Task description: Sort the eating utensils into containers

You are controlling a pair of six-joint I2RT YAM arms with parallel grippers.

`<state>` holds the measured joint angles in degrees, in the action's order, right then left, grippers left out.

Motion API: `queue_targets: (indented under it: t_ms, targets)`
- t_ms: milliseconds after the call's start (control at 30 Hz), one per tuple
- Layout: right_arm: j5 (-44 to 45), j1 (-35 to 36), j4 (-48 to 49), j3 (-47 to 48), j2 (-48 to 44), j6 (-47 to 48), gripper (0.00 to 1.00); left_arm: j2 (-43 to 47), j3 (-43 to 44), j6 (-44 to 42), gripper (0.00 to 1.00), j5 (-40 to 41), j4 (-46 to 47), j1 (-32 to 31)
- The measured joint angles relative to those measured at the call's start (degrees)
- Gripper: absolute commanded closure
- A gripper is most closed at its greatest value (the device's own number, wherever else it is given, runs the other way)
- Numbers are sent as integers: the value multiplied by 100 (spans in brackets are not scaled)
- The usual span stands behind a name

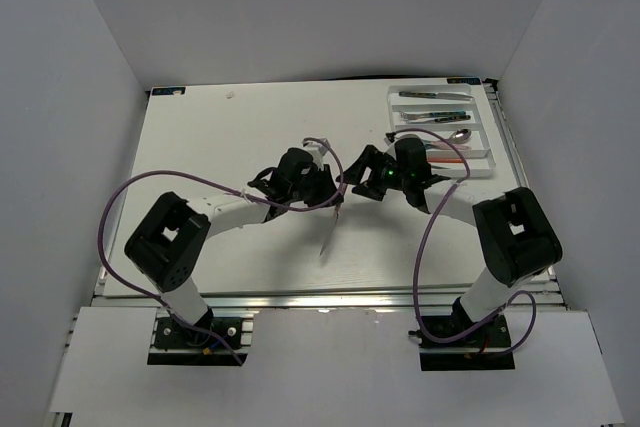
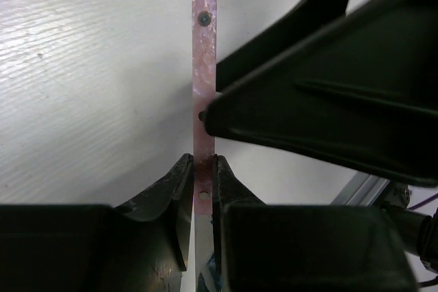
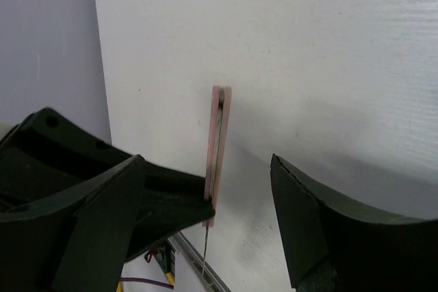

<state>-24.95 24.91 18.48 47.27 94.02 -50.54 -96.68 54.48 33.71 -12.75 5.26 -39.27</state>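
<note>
My left gripper [image 1: 328,190] is shut on a knife with a pink handle [image 2: 204,59], holding it above the table. Its silver blade [image 1: 328,235] points toward the near edge. In the left wrist view the jaws [image 2: 203,177] pinch the handle close to the blade. My right gripper [image 1: 357,179] is open. In the right wrist view [image 3: 205,162] the handle [image 3: 217,141] stands edge-on between its spread fingers, nearer the left one. The white cutlery tray [image 1: 487,147] lies at the far right and holds forks [image 1: 440,115], a spoon [image 1: 452,135] and an orange stick [image 1: 452,159].
Both arms meet over the middle of the white table [image 1: 220,137]. Purple cables loop from each arm near the front. Grey walls close in the left, right and back. A metal rail [image 1: 320,297] runs along the near edge.
</note>
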Motion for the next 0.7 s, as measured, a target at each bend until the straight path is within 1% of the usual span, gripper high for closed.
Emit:
queue_targets:
  t_ms: [100, 133, 167, 200, 233, 267, 300, 367, 400, 433, 467, 533, 600, 700]
  targets:
    - [125, 2, 17, 0, 59, -33, 29, 4, 0, 0, 100, -94, 37, -52]
    - [160, 2, 22, 0, 81, -46, 34, 4, 0, -2, 100, -129, 44, -61]
    - [184, 2, 42, 0, 101, -52, 58, 4, 0, 0, 100, -155, 52, -66]
    - [199, 2, 87, 0, 122, -55, 69, 4, 0, 0, 100, -173, 61, -72]
    - [195, 2, 127, 0, 133, -61, 94, 4, 0, -2, 100, -184, 61, -72]
    - [192, 2, 179, 0, 142, -72, 100, 4, 9, -4, 100, -186, 55, -72]
    - [162, 4, 254, -2, 155, -164, 100, 4, 31, -9, 89, -179, 28, -72]
    - [181, -4, 348, -2, 173, -210, 100, 4, 151, -37, 61, -160, -116, -68]
    - [177, -13, 404, 0, 173, -223, 100, 4, 223, -66, 36, -111, -208, -68]
    - [186, -26, 439, 7, 173, -234, 100, 4, 339, -122, 13, -50, -315, -70]
    - [188, -59, 431, 24, 179, -273, 100, 4, 463, -170, 2, 79, -459, -72]
    - [201, -149, 367, 107, 208, -365, 100, 37, 800, -175, 2, 485, -883, -85]
    - [286, -382, 210, 291, 282, -494, 100, 168, 1152, -243, 2, 1008, -1425, -90]
    - [595, -918, -140, 776, 496, -776, 100, 592, 1644, -328, 2, 2149, -2400, -94]
